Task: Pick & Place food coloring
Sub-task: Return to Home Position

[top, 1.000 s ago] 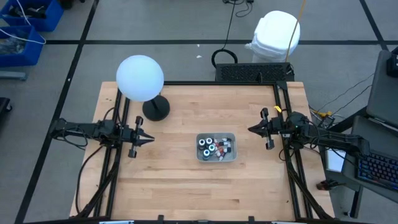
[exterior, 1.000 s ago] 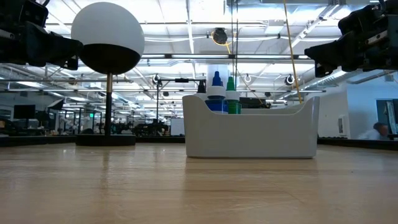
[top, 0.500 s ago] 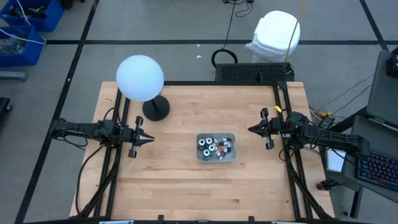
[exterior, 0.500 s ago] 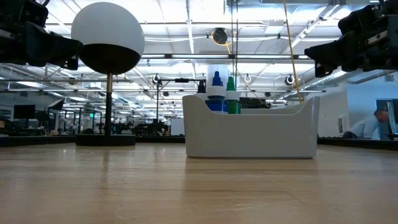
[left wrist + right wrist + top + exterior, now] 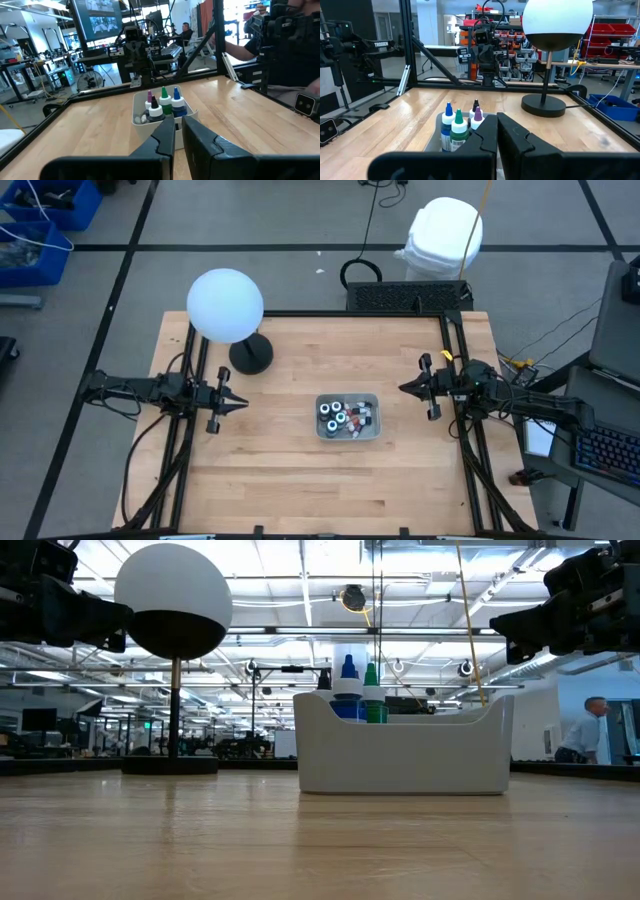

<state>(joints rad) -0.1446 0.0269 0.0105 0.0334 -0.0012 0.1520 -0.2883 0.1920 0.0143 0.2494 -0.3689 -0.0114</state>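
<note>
The food coloring bottles [image 5: 345, 418] stand bunched in a pale rectangular tray [image 5: 373, 399] near the table's middle. In the low view, blue and green dropper tips [image 5: 358, 680] stick up over the tray wall [image 5: 400, 755]. Bottles with purple, green and blue tips show in the left wrist view [image 5: 162, 104] and in the right wrist view [image 5: 460, 125]. My left gripper [image 5: 243, 404] hovers left of the tray, shut, pointing at it [image 5: 178, 131]. My right gripper [image 5: 402, 389] hovers right of the tray, shut, also pointing at it [image 5: 497, 131]. Neither touches anything.
A white globe lamp [image 5: 225, 305] on a black round base [image 5: 250, 355] stands on the table's far left part, behind the left gripper. Black frame rails [image 5: 190, 440] run along the table's left and right sides. Bare wood lies all around the tray.
Neither arm nor the bottles have moved. A person far off in the room behind the table has walked a little way.
</note>
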